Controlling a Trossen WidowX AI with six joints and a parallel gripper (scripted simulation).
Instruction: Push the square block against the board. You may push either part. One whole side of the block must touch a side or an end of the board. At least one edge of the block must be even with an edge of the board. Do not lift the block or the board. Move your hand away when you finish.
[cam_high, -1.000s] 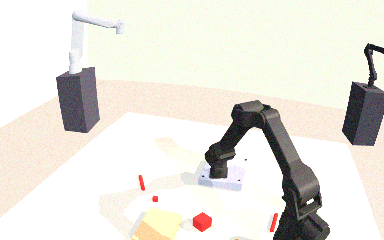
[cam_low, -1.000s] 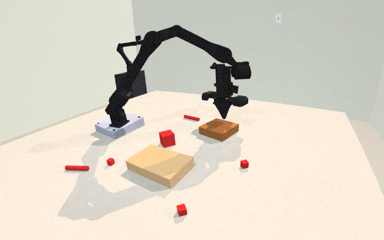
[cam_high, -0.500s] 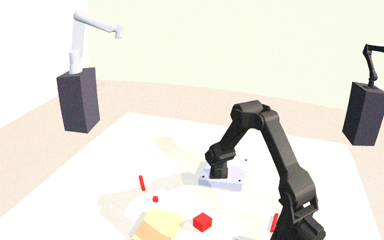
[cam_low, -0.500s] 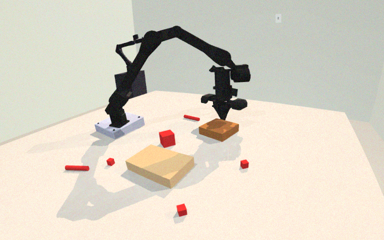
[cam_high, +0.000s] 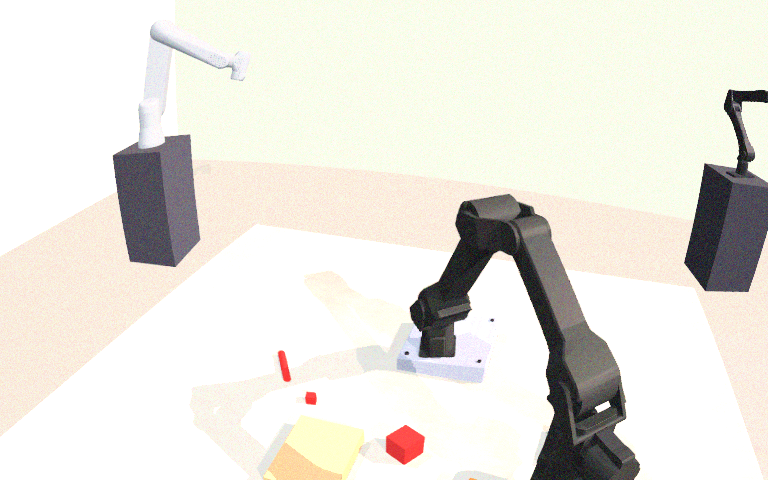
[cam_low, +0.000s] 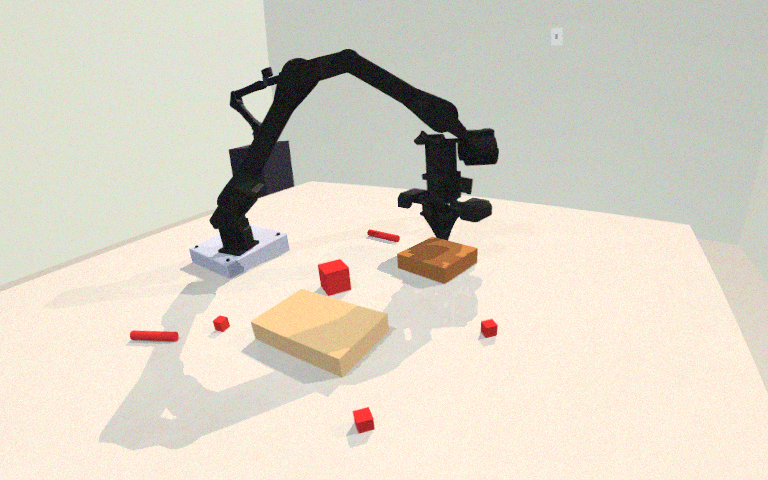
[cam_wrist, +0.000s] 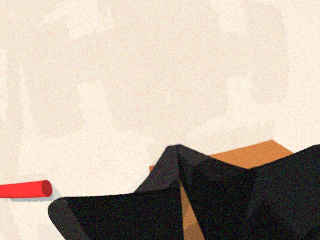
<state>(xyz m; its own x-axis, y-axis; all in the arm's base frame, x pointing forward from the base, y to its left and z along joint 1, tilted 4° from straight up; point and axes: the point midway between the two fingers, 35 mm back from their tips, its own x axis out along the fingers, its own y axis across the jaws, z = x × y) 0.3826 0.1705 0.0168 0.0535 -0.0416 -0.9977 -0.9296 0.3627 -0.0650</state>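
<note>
The brown square block (cam_low: 453, 263) (cam_wrist: 265, 151) lies flat on the table; only a sliver shows at the bottom edge in the top view. The pale tan board (cam_low: 317, 322) (cam_high: 325, 438) lies flat, nearer to the exterior view, with a wide gap between it and the block. My gripper (cam_low: 443, 236) (cam_wrist: 174, 151) is shut and empty, pointing down at the block's far side in the exterior view. The block's top edge hides the very tips there, so I cannot tell whether they touch it. In the top view the fingers are out of frame.
A large red cube (cam_high: 404, 444) (cam_low: 334, 277) stands between the arm's base and the board. A red rod (cam_low: 383, 235) (cam_wrist: 25, 190) lies near the block. Another red rod (cam_high: 284, 366) (cam_low: 154, 336) and small red cubes (cam_high: 310, 398) (cam_low: 220, 323) (cam_low: 488, 328) (cam_low: 363, 420) lie around the board.
</note>
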